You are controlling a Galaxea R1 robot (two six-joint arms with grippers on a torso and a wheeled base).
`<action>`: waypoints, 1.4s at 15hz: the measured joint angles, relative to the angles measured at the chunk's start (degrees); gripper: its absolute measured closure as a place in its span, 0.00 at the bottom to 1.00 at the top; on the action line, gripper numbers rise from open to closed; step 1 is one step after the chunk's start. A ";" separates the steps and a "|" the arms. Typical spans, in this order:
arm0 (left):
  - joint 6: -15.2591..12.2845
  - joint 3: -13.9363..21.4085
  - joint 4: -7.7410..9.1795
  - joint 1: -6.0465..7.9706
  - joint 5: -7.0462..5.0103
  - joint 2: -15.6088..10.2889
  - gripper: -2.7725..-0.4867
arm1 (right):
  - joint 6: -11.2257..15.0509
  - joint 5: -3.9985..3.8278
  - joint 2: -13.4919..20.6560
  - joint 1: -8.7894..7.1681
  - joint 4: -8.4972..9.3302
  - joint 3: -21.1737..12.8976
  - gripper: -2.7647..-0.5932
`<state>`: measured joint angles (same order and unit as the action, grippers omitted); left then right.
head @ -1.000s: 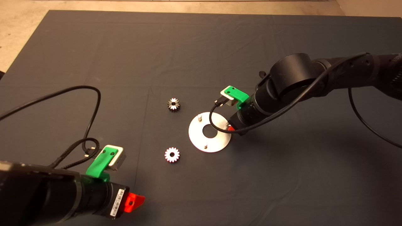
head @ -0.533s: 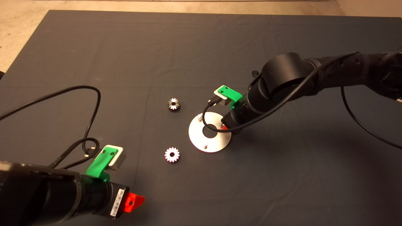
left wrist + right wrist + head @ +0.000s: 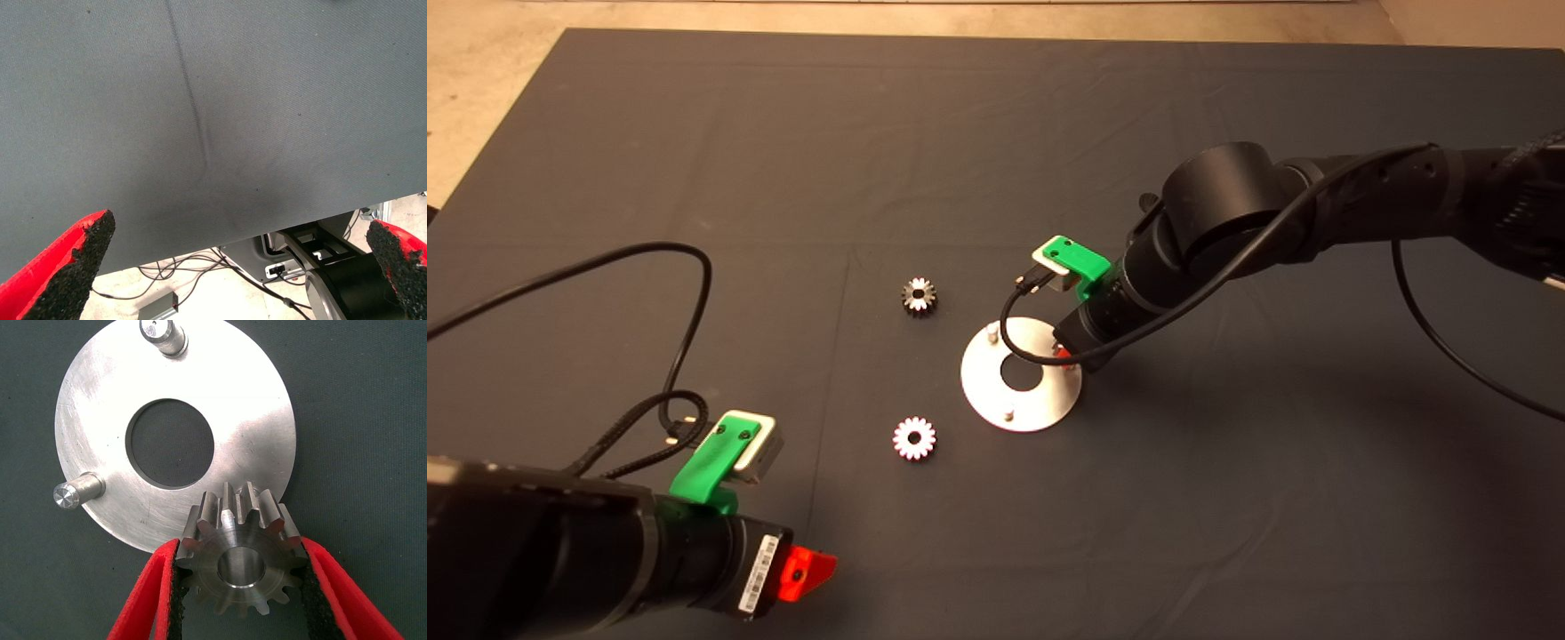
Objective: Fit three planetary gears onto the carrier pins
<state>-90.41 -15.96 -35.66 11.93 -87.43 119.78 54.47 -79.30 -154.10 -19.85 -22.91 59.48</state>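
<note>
Right gripper (image 3: pixel 240 587) pinches a small silver toothed gear (image 3: pixel 241 557) flat, bore up, over the shiny round carrier disc (image 3: pixel 100 400), so we can drop it on the hidden third pin. Two gears wait beyond; left gripper (image 3: pixel 233 267) idles agape.

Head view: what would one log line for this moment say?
right pincer: holds gear over disc | left pincer: parked, open | loose gears: two

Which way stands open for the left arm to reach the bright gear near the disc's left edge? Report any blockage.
Probably yes. The left end effector is parked at the mat's lower left with bare mat between it and that gear. The right end effector holds another gear over the disc, off to the side.
</note>
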 joint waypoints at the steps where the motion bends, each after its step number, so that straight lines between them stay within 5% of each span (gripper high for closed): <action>1: 0.00 0.00 0.00 0.00 0.00 -0.02 0.01 | -0.11 0.00 -0.01 0.00 0.00 0.00 0.82; 8: 0.01 0.00 0.00 0.00 0.00 -0.11 0.01 | -0.47 -0.27 0.13 1.90 0.00 0.00 0.81; 21: 0.00 0.00 0.02 0.00 0.00 -0.49 0.01 | -2.81 -0.21 0.11 1.90 -0.30 0.30 0.81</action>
<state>-90.41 -15.96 -35.64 11.93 -87.43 119.30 51.65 -79.51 -153.99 -17.94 -23.21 59.78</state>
